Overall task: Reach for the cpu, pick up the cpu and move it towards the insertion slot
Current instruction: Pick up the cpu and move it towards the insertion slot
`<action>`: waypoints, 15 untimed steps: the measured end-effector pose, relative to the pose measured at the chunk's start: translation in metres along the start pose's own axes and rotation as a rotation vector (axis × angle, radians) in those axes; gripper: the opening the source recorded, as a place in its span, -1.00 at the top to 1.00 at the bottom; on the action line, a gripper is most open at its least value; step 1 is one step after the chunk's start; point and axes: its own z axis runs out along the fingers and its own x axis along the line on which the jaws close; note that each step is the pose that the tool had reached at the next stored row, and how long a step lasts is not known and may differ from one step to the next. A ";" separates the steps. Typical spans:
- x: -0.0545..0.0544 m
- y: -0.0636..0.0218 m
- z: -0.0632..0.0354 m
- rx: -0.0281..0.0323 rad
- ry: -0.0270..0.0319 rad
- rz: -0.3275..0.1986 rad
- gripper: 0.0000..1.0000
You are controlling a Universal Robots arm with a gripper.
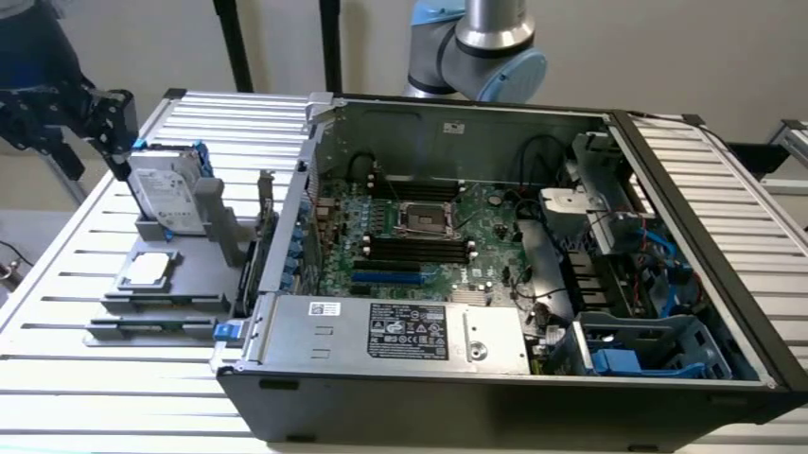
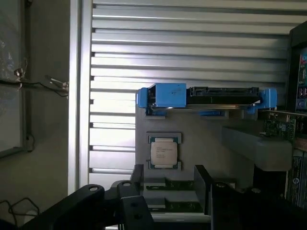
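Step in hand: the reach. The fingers stand spread with nothing between them, above the worktop and short of the cpu.

The cpu lies flat, silver face up, in a recess of the grey fixture. It sits toward the worktop's edge at the exterior view's left, outside the computer case and well apart from the insertion slot. Being square, it has no long axis; its sides run parallel to the fixture's edges.

Judgement: centre the fingers over two opposite sides, set them square to the chip, and clear the hard drive standing just beside.
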 end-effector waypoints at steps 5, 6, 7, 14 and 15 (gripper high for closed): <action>-0.001 -0.0013 0.0091 0.0000 0.0000 0.000 -0.30; -0.001 -0.0017 0.0109 0.0000 0.0000 0.000 -0.30; -0.001 -0.0022 0.0127 -0.0001 0.0000 0.000 -0.30; -0.002 -0.0062 0.0252 0.0000 0.0000 0.000 -0.30; -0.002 -0.0070 0.0270 0.0000 0.0001 0.000 -0.30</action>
